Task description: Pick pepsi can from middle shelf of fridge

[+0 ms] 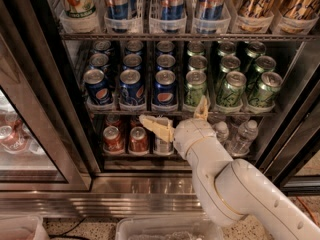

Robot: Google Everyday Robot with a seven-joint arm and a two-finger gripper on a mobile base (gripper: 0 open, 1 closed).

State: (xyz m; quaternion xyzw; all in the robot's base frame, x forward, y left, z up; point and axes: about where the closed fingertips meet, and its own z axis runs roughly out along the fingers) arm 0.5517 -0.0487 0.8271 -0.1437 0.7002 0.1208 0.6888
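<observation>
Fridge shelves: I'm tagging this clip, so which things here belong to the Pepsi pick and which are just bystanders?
Job: pepsi can; middle shelf; fridge; gripper, open, just below the middle shelf's front edge.
Bystanders: green cans; red cans; water bottles; tall cans above.

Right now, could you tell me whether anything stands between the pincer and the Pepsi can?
Nothing visible does. The open pincer sits at the front edge of the middle shelf, just below the nearest front-row pepsi can, with no door glass between them. A row of green cans stands close on that can's right.
</observation>
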